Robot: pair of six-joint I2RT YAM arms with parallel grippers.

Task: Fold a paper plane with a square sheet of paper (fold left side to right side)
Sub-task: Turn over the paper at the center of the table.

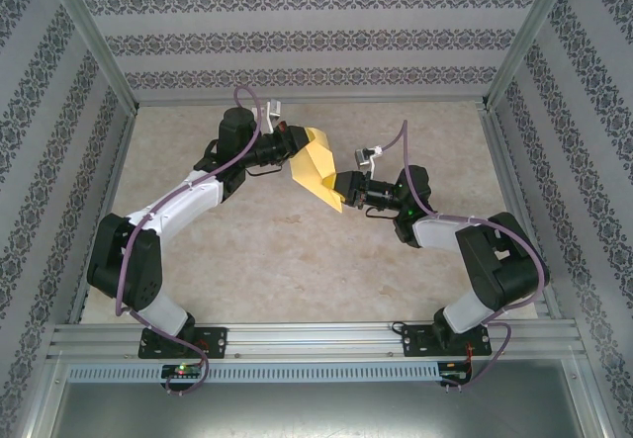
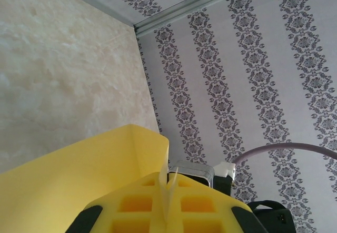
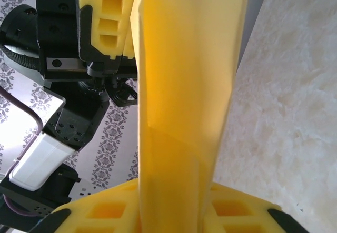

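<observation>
The paper is yellow and has folds in it. It hangs over the table, a bit past the table's middle toward the far end. Two grippers are at it, one at each end, and it looks lifted off the table top.

The left gripper is over the table's far half, a little left of the middle. It pinches the top end of the paper. In the left wrist view its two yellow fingers are squeezed close together, and a thin edge of paper sticks up in the tiny crack in the left gripper. A big flap of the paper bends away to one side, with the table behind it.

The right gripper is over the middle of the table. It is closing on the low, pointy end. In the right wrist view the paper stands up tall like a strip, with a slanted crease low down. The right gripper is partly open, closing on its bottom end. At the top a yellow finger of the left gripper presses on the paper's side. The table shows pale and blotchy behind the strip
</observation>
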